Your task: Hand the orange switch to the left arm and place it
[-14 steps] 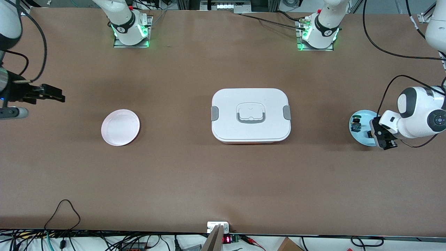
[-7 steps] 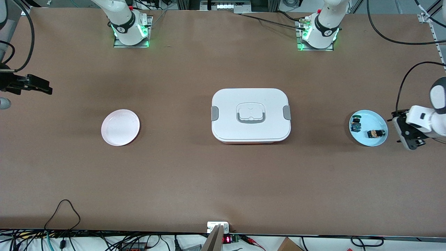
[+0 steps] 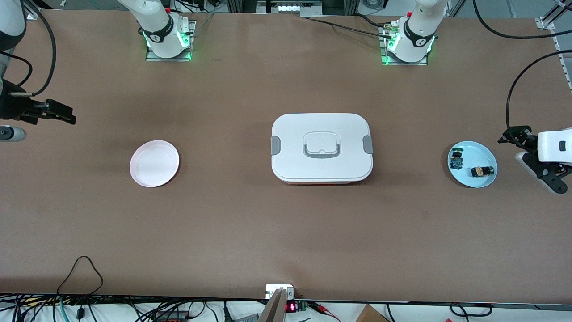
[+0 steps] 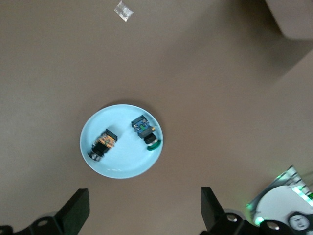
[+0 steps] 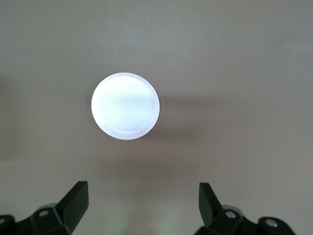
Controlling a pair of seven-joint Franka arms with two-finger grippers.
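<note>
We see the orange switch [image 3: 482, 171] lying on its side on the blue plate [image 3: 486, 152] at the left arm's end, just beside the empty, spread-fingered left gripper [image 3: 538, 165], while the right gripper [image 3: 60, 112], also spread, waits well apart.

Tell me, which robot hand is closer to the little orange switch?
Left. The left gripper hangs open beside the blue plate holding the orange switch; the right gripper waits at the table's right-arm end.
</note>
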